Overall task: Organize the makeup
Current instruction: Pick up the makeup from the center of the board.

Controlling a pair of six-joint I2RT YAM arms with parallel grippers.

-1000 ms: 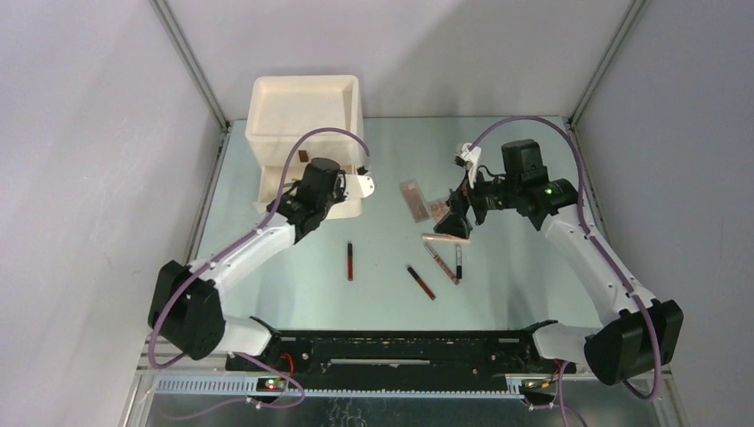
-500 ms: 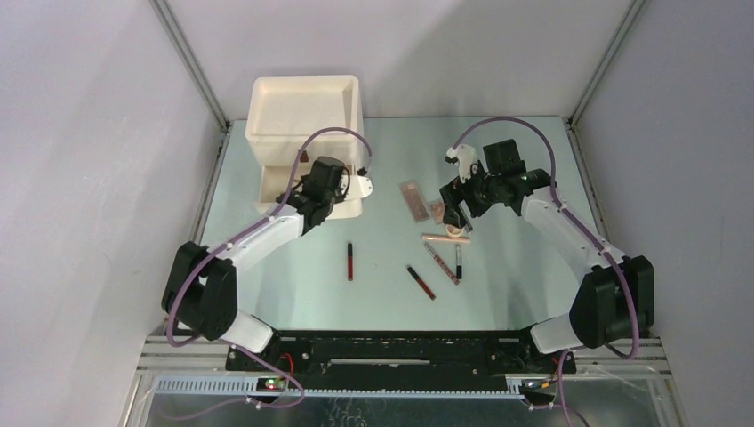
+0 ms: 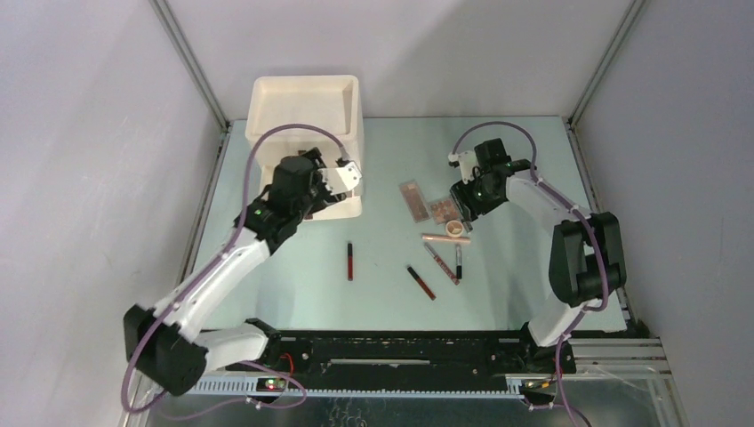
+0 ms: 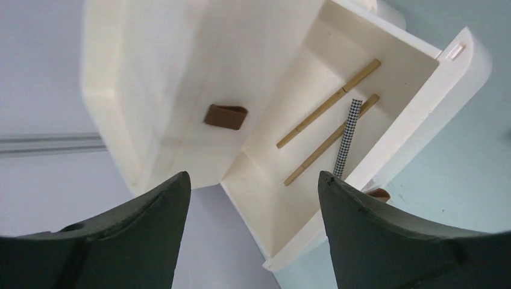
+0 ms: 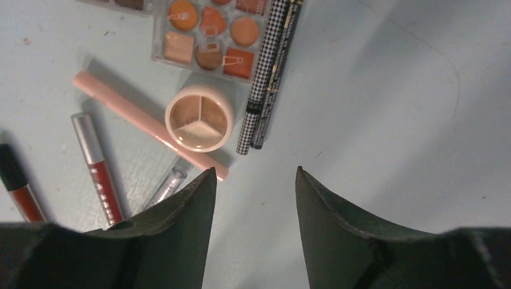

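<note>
one round compact (image 5: 199, 117), three cream wedges

- Top view: high behind both arms, looking down on the whole tabletop (image 3: 373, 294).
- Left wrist: close, facing past the left tool (image 4: 253, 174) into the drawer (image 4: 416, 132) ahead.
- Right wrist: close, facing down past the right tool (image 5: 255, 169) onto the compact (image 5: 199, 117), shared with the top view.
</note>
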